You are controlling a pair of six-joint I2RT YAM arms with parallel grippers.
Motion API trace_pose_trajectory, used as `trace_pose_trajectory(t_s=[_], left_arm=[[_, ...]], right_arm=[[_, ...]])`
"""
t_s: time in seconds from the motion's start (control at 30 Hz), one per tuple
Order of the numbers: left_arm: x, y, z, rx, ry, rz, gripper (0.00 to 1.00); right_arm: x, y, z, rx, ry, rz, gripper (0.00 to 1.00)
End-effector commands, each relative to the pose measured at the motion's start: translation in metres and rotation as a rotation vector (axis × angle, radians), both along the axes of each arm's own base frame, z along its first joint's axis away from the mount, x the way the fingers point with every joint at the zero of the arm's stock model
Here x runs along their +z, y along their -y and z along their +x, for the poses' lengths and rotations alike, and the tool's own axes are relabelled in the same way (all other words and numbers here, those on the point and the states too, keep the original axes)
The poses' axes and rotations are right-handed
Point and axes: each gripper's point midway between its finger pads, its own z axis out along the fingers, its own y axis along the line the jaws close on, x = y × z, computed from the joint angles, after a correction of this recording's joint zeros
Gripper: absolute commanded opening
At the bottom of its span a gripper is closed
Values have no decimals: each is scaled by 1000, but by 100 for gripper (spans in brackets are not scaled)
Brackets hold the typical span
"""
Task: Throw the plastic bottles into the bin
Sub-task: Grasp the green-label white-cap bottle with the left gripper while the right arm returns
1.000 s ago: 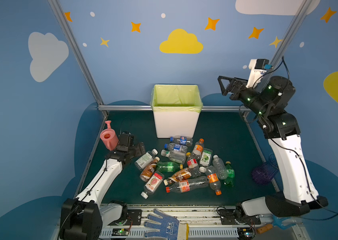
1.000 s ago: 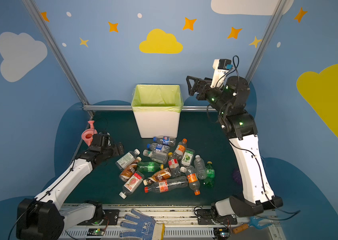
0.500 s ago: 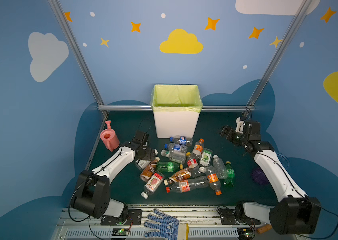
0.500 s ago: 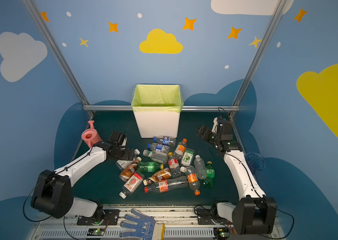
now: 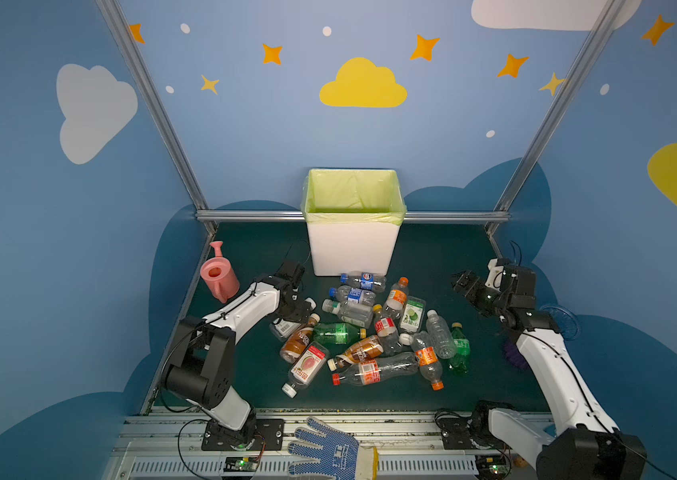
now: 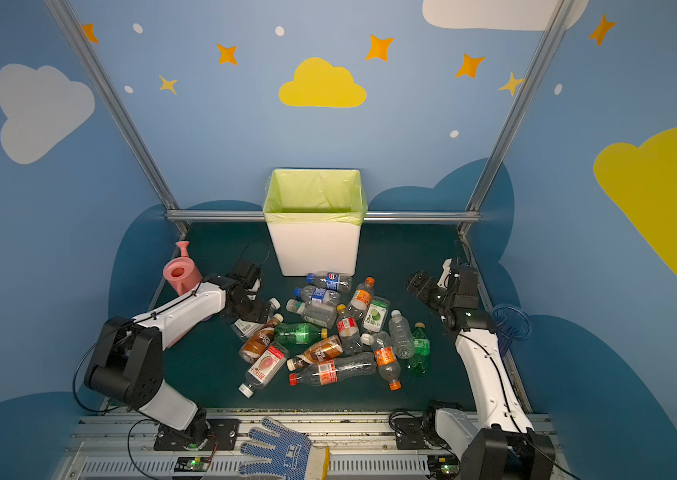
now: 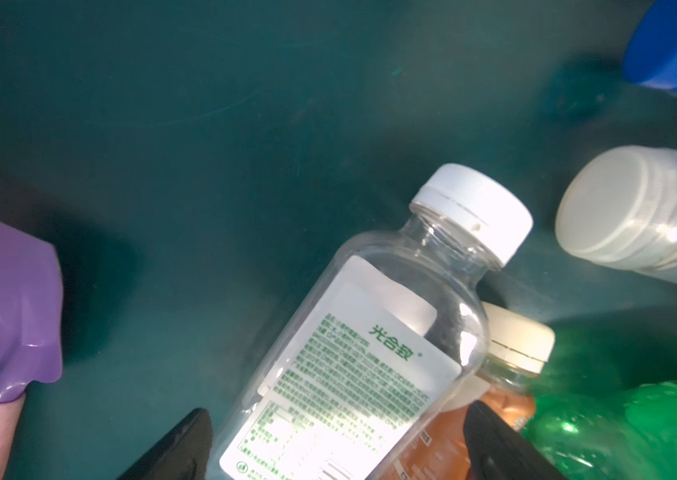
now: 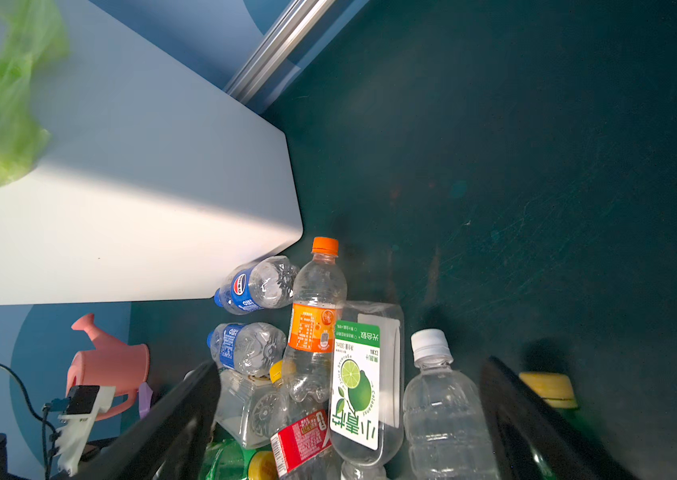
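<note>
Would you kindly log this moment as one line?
left gripper: open around clear bottle | right gripper: open, empty, facing pile | bin: upright

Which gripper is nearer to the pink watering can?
Left. In a top view the left gripper is a little right of the watering can, at the left edge of the bottles. The right gripper hovers beyond the bottles, on their far right.

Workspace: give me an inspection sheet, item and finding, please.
Surface: dark green mat, scuffed.
Job's things: plastic bottles lie heaped before the upright bin; none seen inside.
Clutter: pink watering can, purple scoop, dotted glove.
Grippers: left gripper low, jaws open astride a white-capped bottle; right gripper open, empty.
Cables: black loops at the front.
Surroundings: blue walls, aluminium frame.
</note>
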Motion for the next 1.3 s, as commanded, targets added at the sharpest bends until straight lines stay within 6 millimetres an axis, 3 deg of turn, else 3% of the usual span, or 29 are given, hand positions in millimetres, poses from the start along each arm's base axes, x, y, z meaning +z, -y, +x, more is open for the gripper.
trace_pose_trajectory(t_s=[0.0,0.3,0.6,0.7,0.9,1.0,1.27], left_arm=[[-4,-4,-2,-9,-33,41,93],[-12,-17,12,86,-25,110,85],[-15,-28,26,219,-36,12,76],[-16,-28,26,231,-52,10,78],[-4,-28,26,238,-5,4,94],[-2,-31,25,243,-2,-12,95],[-22,-29,30,189,-83,6,93]], right_arm=[[2,-1,1,2,17,24,95],[-5,3,2,-10,-4,45,95],[-11,10,-1,-34,-20,59,95],[-12,12,-2,-43,-19,62,95],[-15,13,-4,-44,-29,72,95],[-15,14,-5,-48,-28,76,95],[-20,16,-10,-60,-36,85,95]])
